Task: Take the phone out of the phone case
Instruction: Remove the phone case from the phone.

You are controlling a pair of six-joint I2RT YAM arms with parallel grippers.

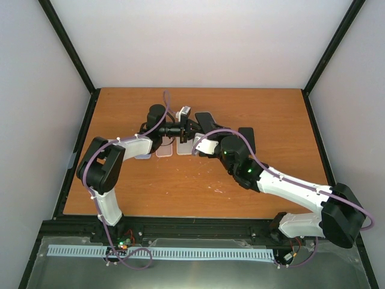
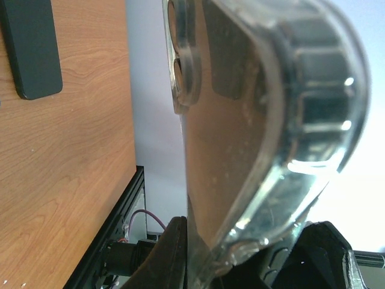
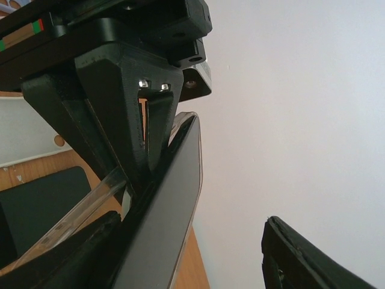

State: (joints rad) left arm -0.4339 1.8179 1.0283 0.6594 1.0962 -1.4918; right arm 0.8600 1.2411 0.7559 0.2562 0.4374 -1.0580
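My left gripper (image 1: 182, 129) is shut on the clear phone case (image 2: 264, 120), held on edge above the table's middle. The case fills the left wrist view, its camera cut-out at the top and its lower edge pinched between the dark fingers (image 2: 171, 253). In the right wrist view the phone (image 3: 162, 223) is a dark slab on edge, lying close to my right gripper's left finger (image 3: 60, 253). A clear edge of the case (image 3: 72, 220) shows beside it. My right gripper (image 3: 186, 259) is open around the phone, and its other finger (image 3: 313, 259) stands well apart from it.
A black phone-like slab (image 1: 246, 139) lies flat on the wooden table (image 1: 198, 186) to the right of the grippers, also visible in the left wrist view (image 2: 33, 48). Pale flat cases (image 1: 165, 149) lie just in front of the grippers. Black frame rails edge the table.
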